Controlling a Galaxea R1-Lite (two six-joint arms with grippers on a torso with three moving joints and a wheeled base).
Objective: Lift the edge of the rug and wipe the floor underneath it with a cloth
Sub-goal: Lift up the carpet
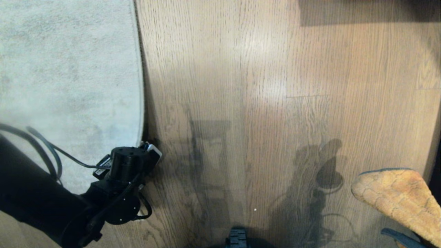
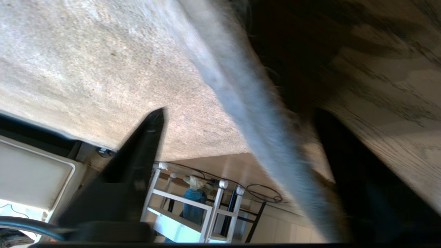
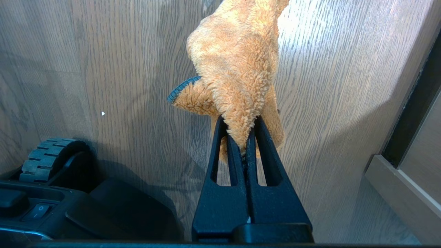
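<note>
The pale grey rug (image 1: 69, 69) covers the left of the head view, and its rug edge (image 1: 139, 86) curves along the brown wood floor (image 1: 258, 103). My left gripper (image 1: 148, 151) is low at that border. In the left wrist view the left gripper (image 2: 239, 111) stands open, with the rug edge (image 2: 220, 62) passing between its two black fingers. One finger (image 2: 144, 144) is over the pile, the other over the floor side. The orange fluffy cloth (image 3: 237, 62) hangs from my right gripper (image 3: 241, 124), which is shut on it. The cloth (image 1: 399, 196) shows at the lower right.
My base's wheel (image 3: 51, 155) sits on the floor near the right arm. A wooden furniture base (image 3: 406, 179) borders the floor on the right. Beyond the rug, the left wrist view shows a white shelf frame (image 2: 186, 206) and a white cabinet (image 2: 31, 172).
</note>
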